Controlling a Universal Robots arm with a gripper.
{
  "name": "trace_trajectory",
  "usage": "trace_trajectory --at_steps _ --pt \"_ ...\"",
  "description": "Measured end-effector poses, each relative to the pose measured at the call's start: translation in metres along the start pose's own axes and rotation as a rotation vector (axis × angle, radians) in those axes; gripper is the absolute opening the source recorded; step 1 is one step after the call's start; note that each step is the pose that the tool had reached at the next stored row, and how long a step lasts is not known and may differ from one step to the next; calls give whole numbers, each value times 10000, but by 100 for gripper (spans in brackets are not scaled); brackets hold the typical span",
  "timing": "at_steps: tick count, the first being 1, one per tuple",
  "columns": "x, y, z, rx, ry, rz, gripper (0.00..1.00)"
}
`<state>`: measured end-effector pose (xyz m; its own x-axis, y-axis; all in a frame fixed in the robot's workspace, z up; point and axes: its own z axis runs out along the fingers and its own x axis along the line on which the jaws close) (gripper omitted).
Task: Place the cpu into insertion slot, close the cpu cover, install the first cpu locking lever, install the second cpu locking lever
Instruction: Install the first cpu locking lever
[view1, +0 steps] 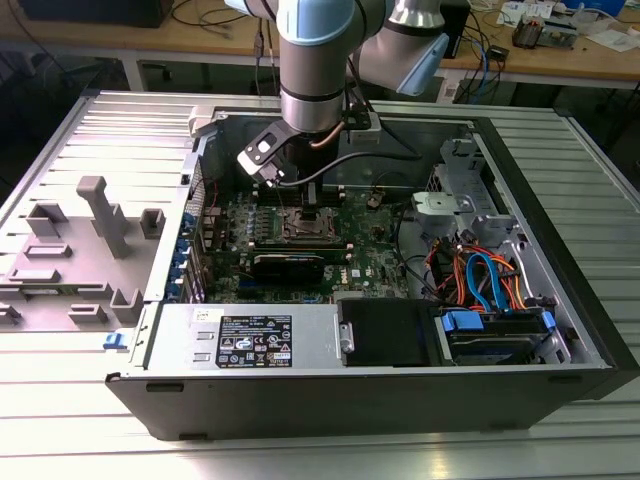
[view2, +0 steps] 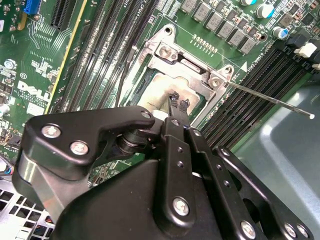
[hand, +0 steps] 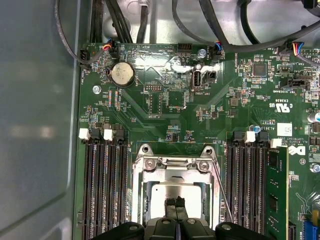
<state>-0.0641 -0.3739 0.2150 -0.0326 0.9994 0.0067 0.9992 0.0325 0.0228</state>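
The black two-finger gripper (view2: 179, 101) is clenched, tips together just above the flat silvery-grey square cpu (hand: 159, 196). The cpu lies within the thin silvery metal cpu cover (hand: 175, 166), mid-board on the green motherboard (hand: 165, 102).

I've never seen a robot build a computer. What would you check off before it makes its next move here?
1. Chip seated: the cpu lies flat inside the socket. Ok.
2. Cover down: the cpu cover appears to lie flat, framing the chip. Ok.
3. Lever latched: one thin locking lever sticks out free over the memory slots. Not ok.
4. Other lever latched: cannot tell.
5. Gripper free: the gripper is shut with nothing in it, its tips just over the chip. Ok.
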Motion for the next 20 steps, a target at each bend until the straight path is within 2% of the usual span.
trace_trajectory --at_steps 7,10,15,20 --pt "0 1 0 0 1 -47 11" --pt "1 1 1 2 9 -350 11" --pt "0 -1 0 9 29 -1312 11" --pt "0 1 -37 13 17 -1474 11"
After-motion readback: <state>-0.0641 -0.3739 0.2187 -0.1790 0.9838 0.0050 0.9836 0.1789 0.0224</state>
